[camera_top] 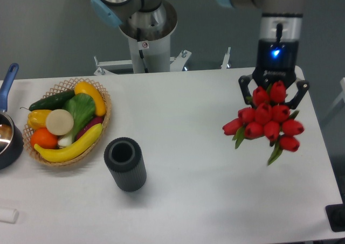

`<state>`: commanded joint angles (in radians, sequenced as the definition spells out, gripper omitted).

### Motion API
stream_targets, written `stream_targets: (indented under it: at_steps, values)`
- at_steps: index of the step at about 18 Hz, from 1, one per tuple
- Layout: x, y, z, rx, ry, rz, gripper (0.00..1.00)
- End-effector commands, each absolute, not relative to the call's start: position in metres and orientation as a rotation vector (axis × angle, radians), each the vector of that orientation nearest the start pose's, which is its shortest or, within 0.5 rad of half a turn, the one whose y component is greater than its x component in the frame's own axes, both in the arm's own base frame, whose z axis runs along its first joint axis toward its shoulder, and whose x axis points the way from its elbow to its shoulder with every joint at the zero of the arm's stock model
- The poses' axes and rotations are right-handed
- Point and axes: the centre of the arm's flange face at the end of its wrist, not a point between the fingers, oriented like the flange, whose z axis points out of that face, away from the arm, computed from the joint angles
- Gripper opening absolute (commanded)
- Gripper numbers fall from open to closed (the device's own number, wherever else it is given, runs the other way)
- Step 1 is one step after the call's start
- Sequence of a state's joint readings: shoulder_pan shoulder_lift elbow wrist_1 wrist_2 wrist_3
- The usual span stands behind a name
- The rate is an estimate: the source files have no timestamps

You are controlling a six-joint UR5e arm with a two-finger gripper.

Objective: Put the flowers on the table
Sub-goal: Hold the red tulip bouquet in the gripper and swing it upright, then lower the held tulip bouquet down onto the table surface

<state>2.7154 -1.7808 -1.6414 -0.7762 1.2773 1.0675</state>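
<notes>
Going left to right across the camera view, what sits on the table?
Pot → fruit basket → dark cylinder → flowers, hanging under the pincer over the table's right side.

Flowers (265, 121): small bunch of red tulips, green leaves showing below the heads, blooms facing the camera, stems hidden behind them. Over the right part of the table (199, 163), a large flat white top with rounded corners.
</notes>
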Motion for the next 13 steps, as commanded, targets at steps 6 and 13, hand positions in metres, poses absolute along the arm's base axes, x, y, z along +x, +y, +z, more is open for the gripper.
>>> stream_targets:
  at_steps: [6,13]
  values:
    - [-0.467,0.426,0.382,-2.86,0.133,0.474,0.45]
    - [-0.469,0.445,0.315,-3.047,0.23,0.435,0.45]
